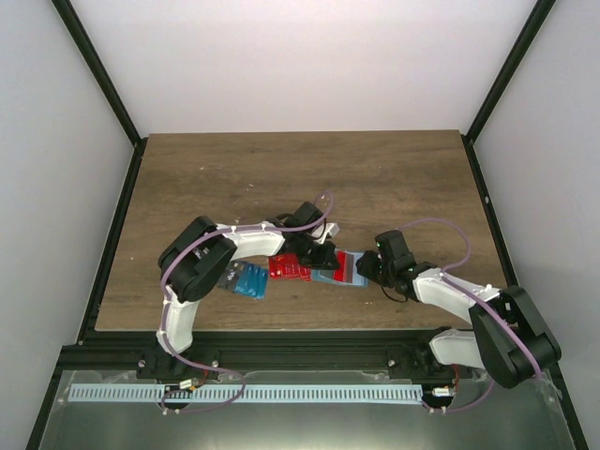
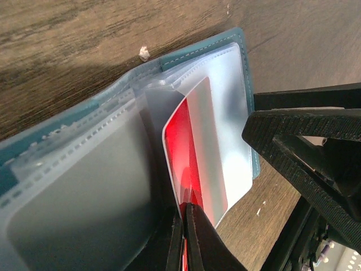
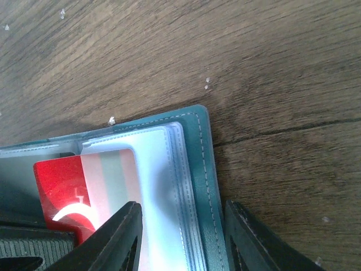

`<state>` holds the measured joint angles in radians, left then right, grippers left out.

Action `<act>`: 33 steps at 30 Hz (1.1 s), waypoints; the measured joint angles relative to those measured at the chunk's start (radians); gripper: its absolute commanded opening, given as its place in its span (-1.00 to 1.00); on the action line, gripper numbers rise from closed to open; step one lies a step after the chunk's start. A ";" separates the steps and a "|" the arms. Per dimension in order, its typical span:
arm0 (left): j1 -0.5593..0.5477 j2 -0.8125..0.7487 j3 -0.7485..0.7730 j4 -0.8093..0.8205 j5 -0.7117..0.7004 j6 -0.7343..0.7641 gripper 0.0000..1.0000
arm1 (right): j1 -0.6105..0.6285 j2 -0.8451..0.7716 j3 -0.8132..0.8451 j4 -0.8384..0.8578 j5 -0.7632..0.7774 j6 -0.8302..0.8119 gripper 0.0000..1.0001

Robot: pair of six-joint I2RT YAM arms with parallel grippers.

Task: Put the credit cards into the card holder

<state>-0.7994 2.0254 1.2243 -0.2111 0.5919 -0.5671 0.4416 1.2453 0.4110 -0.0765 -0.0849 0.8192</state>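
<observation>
Left arm (image 1: 248, 239): white shell links, bulky black joint housings, lilac cable (image 1: 171, 281) run outside, white ties (image 1: 265, 225).
Right arm (image 1: 455, 295): same build, same lilac cable.
Left claw (image 1: 322, 255), right claw (image 1: 373, 269): matte black, two flat angular fingers (image 3: 121, 240) each.
Bases (image 1: 178, 361): black, on black rail (image 1: 300, 352).

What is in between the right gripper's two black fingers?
The teal edge of the card holder and its clear sleeves, beside the red card, sit between the right gripper's jaws; the right wrist view shows it.
</observation>
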 measured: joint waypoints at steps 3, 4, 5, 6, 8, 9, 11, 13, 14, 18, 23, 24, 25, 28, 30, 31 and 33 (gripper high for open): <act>0.000 0.003 0.003 -0.001 0.002 0.000 -0.92 | 0.000 0.006 0.002 0.006 -0.001 -0.003 -0.16; 0.000 0.005 0.005 -0.001 0.004 0.000 -0.92 | 0.000 0.007 0.002 0.007 -0.001 -0.004 -0.17; 0.000 0.008 0.008 -0.001 0.005 0.000 -0.92 | 0.000 0.008 0.002 0.008 -0.001 -0.006 -0.17; 0.000 0.011 0.011 -0.002 0.008 0.000 -0.92 | 0.000 0.008 0.002 0.010 -0.001 -0.007 -0.17; 0.000 0.017 0.016 -0.002 0.012 0.000 -0.92 | 0.000 0.010 0.002 0.011 -0.003 -0.008 -0.17; 0.000 0.018 0.017 -0.003 0.012 0.000 -0.92 | 0.000 0.010 0.002 0.012 -0.004 -0.009 -0.17; 0.000 0.019 0.018 -0.002 0.012 -0.002 -0.92 | 0.000 0.010 0.002 0.012 -0.007 -0.011 -0.18; -0.002 0.019 0.018 0.000 0.012 -0.008 -0.92 | 0.000 0.010 0.002 0.012 -0.010 -0.011 -0.18; -0.002 0.020 0.018 0.001 0.011 -0.011 -0.92 | 0.000 0.010 0.002 0.012 -0.012 -0.011 -0.18; -0.005 0.024 0.018 0.014 0.012 -0.036 -0.92 | -0.002 0.010 0.002 0.012 -0.017 -0.010 -0.19; -0.013 0.035 0.018 0.042 0.012 -0.071 -0.92 | -0.005 0.010 0.001 0.014 -0.023 -0.006 -0.19; -0.015 0.036 0.018 0.047 0.012 -0.078 -0.92 | -0.006 0.010 0.000 0.015 -0.024 -0.005 -0.19; -0.017 0.036 0.018 0.049 0.012 -0.084 -0.92 | -0.006 0.010 0.000 0.016 -0.026 -0.003 -0.19; -0.021 0.038 0.018 0.059 0.011 -0.096 -0.92 | -0.006 0.010 0.000 0.017 -0.027 0.002 -0.19; -0.024 0.039 0.018 0.064 0.011 -0.108 -0.92 | -0.006 0.010 0.000 0.017 -0.027 0.002 -0.19; -0.024 0.039 0.018 0.067 0.011 -0.114 -0.92 | -0.006 0.009 0.000 0.017 -0.027 0.002 -0.19; -0.027 0.039 0.018 0.073 0.008 -0.130 -0.92 | -0.006 0.008 0.000 0.017 -0.027 0.005 -0.19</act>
<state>-0.8268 2.0647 1.2427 -0.1383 0.5999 -0.6971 0.4351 1.2537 0.4107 -0.0597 -0.1120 0.8238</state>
